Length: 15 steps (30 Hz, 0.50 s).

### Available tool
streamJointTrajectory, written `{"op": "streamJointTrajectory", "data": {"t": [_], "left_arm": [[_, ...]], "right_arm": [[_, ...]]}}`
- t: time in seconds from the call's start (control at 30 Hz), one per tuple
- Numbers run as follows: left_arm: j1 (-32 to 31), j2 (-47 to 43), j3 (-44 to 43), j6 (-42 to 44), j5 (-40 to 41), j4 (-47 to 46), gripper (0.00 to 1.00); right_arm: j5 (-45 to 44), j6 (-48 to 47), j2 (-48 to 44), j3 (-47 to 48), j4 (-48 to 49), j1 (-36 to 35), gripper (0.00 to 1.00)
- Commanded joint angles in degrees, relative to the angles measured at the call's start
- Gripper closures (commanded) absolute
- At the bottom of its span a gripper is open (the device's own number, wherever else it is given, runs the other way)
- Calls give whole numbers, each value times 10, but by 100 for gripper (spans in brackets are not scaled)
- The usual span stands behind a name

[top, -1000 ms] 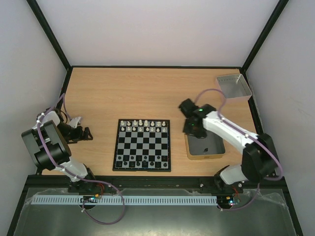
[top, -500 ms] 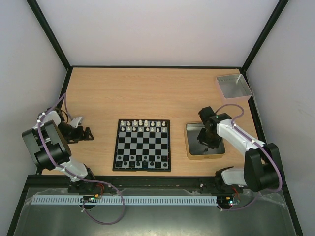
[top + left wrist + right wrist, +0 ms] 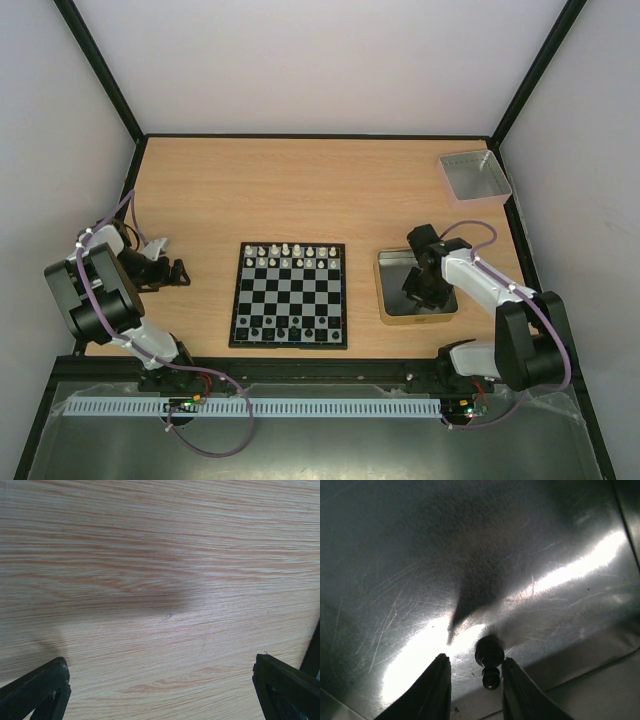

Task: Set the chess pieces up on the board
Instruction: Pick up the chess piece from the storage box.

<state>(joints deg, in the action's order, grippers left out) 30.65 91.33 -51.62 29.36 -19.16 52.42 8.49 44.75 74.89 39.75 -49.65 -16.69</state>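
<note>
The board (image 3: 290, 295) lies in the middle of the table. White chess pieces (image 3: 290, 256) fill its two far rows and black ones (image 3: 268, 324) nearly fill the two near rows. My right gripper (image 3: 418, 290) is lowered into the metal tin (image 3: 384, 300). In the right wrist view the right gripper (image 3: 474, 659) is open, and a black pawn (image 3: 489, 663) stands on the tin floor between its fingers, closer to the right finger (image 3: 517, 690). My left gripper (image 3: 178, 272) rests at the table's left, and in its wrist view the left gripper (image 3: 160, 662) is wide open over bare wood.
A grey square tray (image 3: 475, 175) sits at the far right corner. The tin's near wall (image 3: 580, 655) rises just behind the pawn. Enclosure walls bound the table on three sides.
My right arm has swung from the tin's far left corner down into the tin, and its fingers now flank the black pawn. The left arm has not moved.
</note>
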Motion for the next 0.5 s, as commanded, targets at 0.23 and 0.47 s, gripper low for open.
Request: {"op": "streamJointTrajectory", "data": {"t": [0.23,0.47], "left_arm": [[-3,7,4,-1,3,13,1],[-5,9,5,-2,3,13,1]], "right_arm": [[-3,-14,5,-15,22,10,96],[-21,-34,-19,45,-19,-2,98]]}}
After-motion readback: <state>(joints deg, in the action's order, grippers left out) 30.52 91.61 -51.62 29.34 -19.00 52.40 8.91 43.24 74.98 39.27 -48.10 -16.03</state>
